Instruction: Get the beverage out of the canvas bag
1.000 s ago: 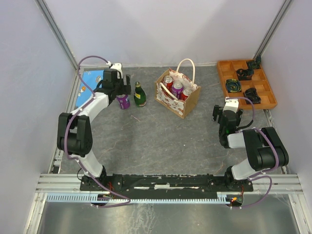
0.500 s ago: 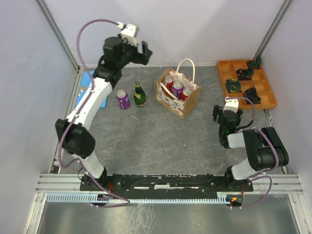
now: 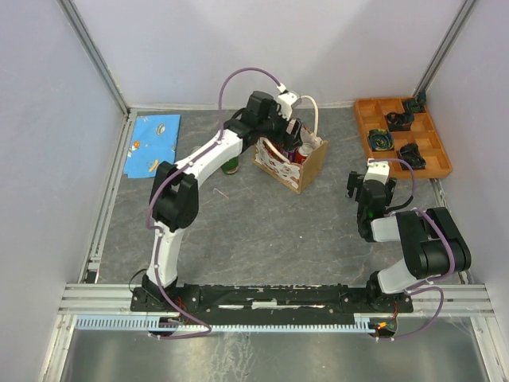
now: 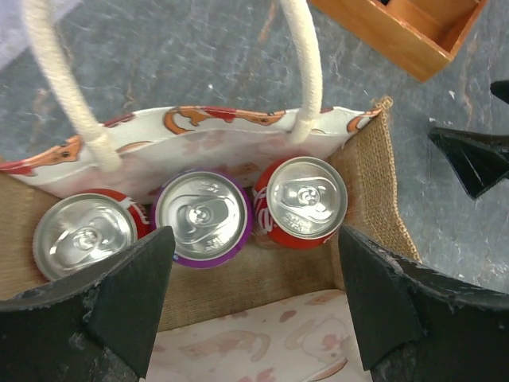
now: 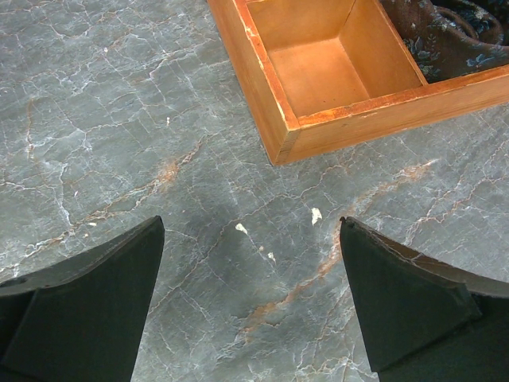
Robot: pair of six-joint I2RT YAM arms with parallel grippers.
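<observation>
Step in hand: reach for the next can. Left claw (image 3: 289, 135) hovers over the open mouth of the canvas bag (image 3: 280, 168), which stands upright on the tabletop (image 3: 238, 231) at centre rear. Jaws spread wide, gripping nothing. No can is lifted yet.

Left wrist view: three cans stand in a row against the printed wall of the bag (image 4: 207, 147): a red can (image 4: 85, 235) on the left, a purple can (image 4: 201, 216) in the middle, a second red can (image 4: 306, 197) on the right, all touching side by side. One white rope handle arches over that wall. The claw (image 4: 254, 270) straddles roughly the purple and right-hand cans.

Next move, as I judge it: centre on one can, descend with the jaws either side of it, clear of the handles and the neighbours, close, lift straight up. Tight packing leaves little room for a finger.

Top view only: arm poses, blue mat (image 3: 155, 143), orange compartment tray (image 3: 402, 135); can tops are largely hidden by the wrist.

Right claw (image 5: 250, 239): spread, empty, above bare tabletop beside the tray corner (image 5: 270, 103).
</observation>
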